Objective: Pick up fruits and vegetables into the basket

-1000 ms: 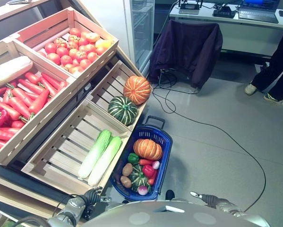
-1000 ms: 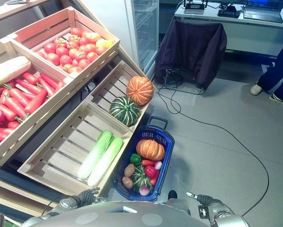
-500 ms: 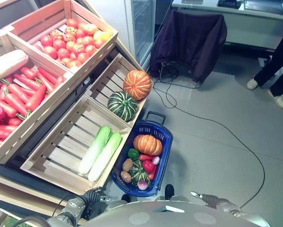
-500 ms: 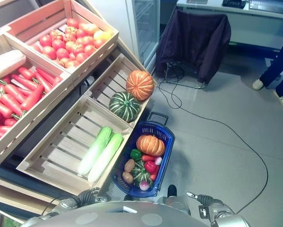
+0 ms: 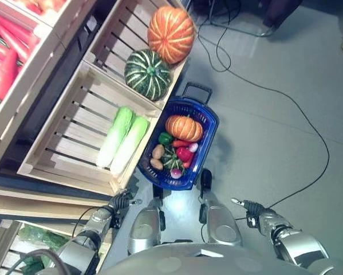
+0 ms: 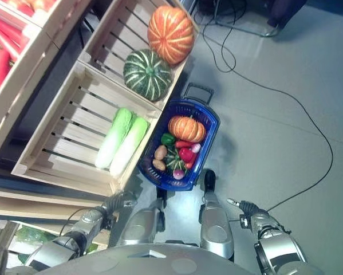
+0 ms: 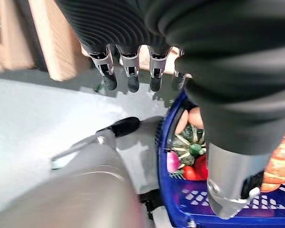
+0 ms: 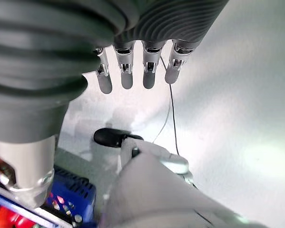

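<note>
A blue basket (image 5: pixel 208 150) stands on the grey floor beside the lower crates. Inside it lie a small orange pumpkin (image 5: pixel 184 128), a green pepper (image 5: pixel 164 138), two potatoes (image 5: pixel 158 151), a red pepper (image 5: pixel 184 154), a radish (image 5: pixel 176 173) and a small green squash (image 5: pixel 172 161). My left hand (image 5: pixel 118 201) hangs low at the left, fingers straight and empty, below the cabbage crate. Low at the right hangs my right hand (image 5: pixel 247 205), open and empty over the floor. The left wrist view shows its fingers (image 7: pixel 129 66) straight, with the basket (image 7: pixel 167 175) past them.
Two napa cabbages (image 5: pixel 122 140) lie in the near wooden crate (image 5: pixel 51 154). An orange pumpkin (image 5: pixel 170 34) and a green striped pumpkin (image 5: pixel 148 74) sit in the crate behind. Red peppers (image 5: pixel 2 63) fill an upper crate. A black cable (image 5: pixel 286 103) crosses the floor.
The camera has tilted down, so the whole scene has slid upward. The tomato crate, chair and person have mostly left the picture. Both hands stay low and open.
</note>
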